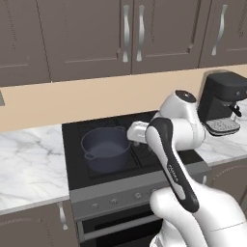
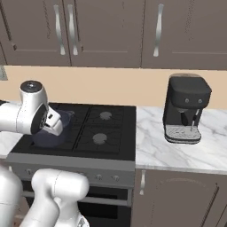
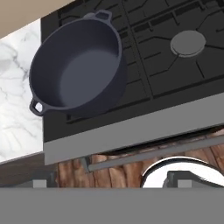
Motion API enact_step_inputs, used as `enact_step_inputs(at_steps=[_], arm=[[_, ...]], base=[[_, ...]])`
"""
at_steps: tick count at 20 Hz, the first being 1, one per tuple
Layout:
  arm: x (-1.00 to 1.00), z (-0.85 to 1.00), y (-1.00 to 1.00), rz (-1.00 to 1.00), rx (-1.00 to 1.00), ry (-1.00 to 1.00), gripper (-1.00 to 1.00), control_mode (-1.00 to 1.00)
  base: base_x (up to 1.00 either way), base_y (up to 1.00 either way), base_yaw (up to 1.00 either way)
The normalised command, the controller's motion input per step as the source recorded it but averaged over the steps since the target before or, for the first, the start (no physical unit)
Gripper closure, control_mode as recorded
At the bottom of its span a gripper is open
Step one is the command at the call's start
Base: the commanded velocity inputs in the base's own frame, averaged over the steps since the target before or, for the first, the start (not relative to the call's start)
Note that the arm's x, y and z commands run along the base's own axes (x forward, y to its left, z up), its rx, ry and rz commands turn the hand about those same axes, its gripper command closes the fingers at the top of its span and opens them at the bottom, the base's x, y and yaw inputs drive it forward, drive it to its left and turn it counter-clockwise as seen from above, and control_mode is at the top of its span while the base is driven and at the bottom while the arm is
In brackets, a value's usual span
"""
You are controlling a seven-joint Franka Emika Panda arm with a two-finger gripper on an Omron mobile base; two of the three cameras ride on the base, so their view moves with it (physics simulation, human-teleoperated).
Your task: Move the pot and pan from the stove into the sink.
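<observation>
The pot (image 1: 106,149) is sitting on the stove (image 1: 72,173), over the front left burner, upright and empty (dark inside, two small loop handles showing in the hand view). Nothing is lifting it yet. The arm is reaching out over the cooktop with its hand just beside the pot's right rim; the gripper (image 3: 111,181) is looking down past the stove's front edge, and its fingertips (image 3: 43,182) are standing wide apart with nothing between them, so it is open and carrying nothing.

I am not spotting a pan on any burner, and I am not spotting a sink either, so I cannot say where the pan is or whether it is already moved. A black coffee machine (image 2: 186,115) is sitting on the marble counter (image 2: 177,153) to the right of the stove, well apart from the pot.

Judging progress: the pot half is not started, no grasp yet. Left to do: grab the pot, carry it to the sink, and handle the pan if it isn't there already.
</observation>
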Motion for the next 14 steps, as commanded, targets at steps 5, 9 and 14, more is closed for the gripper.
enact_step_inputs(at_steps=[5,9,14], arm=[[0.38,-0.3,0.13,-0.03,0.0,0.01,-1.0,-1.0],[0.4,-0.27,0.14,-0.05,0.0,0.0,-1.0,-1.0],[0.43,-0.28,0.12,-0.05,0.0,0.0,-1.0,-1.0]], base=[[0.0,0.0,0.0],[0.0,0.0,0.0],[0.0,0.0,0.0]])
